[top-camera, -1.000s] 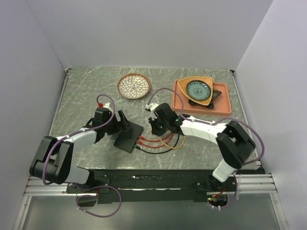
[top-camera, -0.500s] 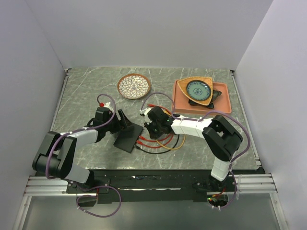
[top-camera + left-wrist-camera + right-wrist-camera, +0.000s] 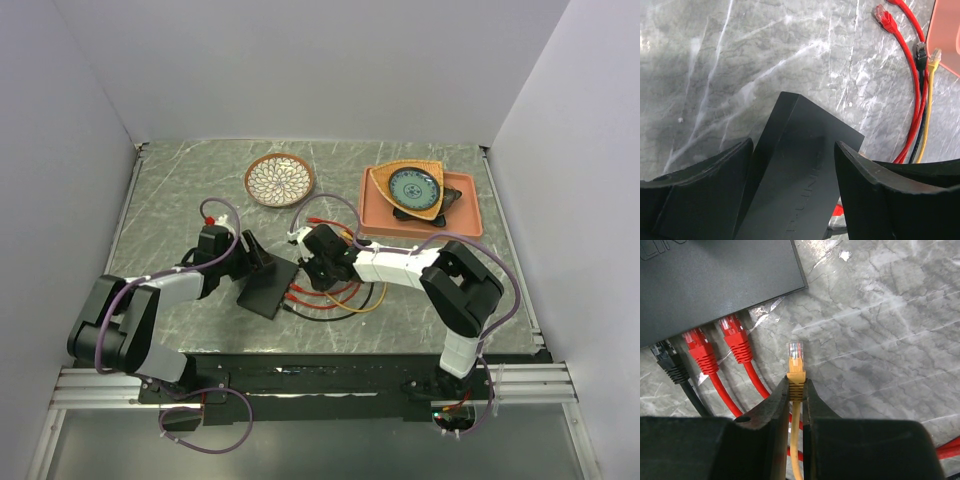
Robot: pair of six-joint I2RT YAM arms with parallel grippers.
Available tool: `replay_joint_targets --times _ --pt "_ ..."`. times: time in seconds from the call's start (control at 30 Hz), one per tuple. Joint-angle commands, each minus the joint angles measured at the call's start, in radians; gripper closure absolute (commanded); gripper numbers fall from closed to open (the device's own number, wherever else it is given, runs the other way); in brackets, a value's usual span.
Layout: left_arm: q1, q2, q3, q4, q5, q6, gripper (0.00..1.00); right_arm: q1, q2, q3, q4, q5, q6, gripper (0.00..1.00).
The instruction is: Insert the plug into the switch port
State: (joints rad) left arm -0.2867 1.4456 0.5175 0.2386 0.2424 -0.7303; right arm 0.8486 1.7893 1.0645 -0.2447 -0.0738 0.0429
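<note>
Right claw (image 3: pixel 796 385) pinched on yellow plug (image 3: pixel 795 357) just short of switch (image 3: pixel 715 280); left claw (image 3: pixel 792 144) spread astride switch.

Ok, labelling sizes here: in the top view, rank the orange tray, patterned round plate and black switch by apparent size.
Largest: orange tray.
Then patterned round plate and switch, which look about alike; the left gripper covers part of the switch, so I won't rank those two.

plug (image 3: pixel 795 359) just right of switch (image 3: pixel 268 289) | tray (image 3: pixel 468 218) far right, behind
</note>
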Motion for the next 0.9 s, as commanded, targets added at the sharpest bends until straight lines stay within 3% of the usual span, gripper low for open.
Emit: replay_joint_targets --times 0.0,0.23,0.6,0.87 --pt "0.001 -0.011 -0.036 -0.091 -0.063 -0.02 0.28 0.009 0.01 0.04 0.008 0.028 -0.009 1.0" --pt "0.0 -0.042 -0.034 -0.131 -0.124 -0.04 0.32 0.012 0.013 0.035 0.022 0.032 -0.009 1.0" --pt "-0.005 -0.007 -0.031 -0.128 -0.117 -0.04 0.42 0.024 0.012 0.035 0.067 0.005 -0.011 1.0" --pt "-0.011 0.013 -0.03 -0.113 -0.104 -0.041 0.44 0.041 0.016 0.015 0.139 0.028 -0.012 1.0"
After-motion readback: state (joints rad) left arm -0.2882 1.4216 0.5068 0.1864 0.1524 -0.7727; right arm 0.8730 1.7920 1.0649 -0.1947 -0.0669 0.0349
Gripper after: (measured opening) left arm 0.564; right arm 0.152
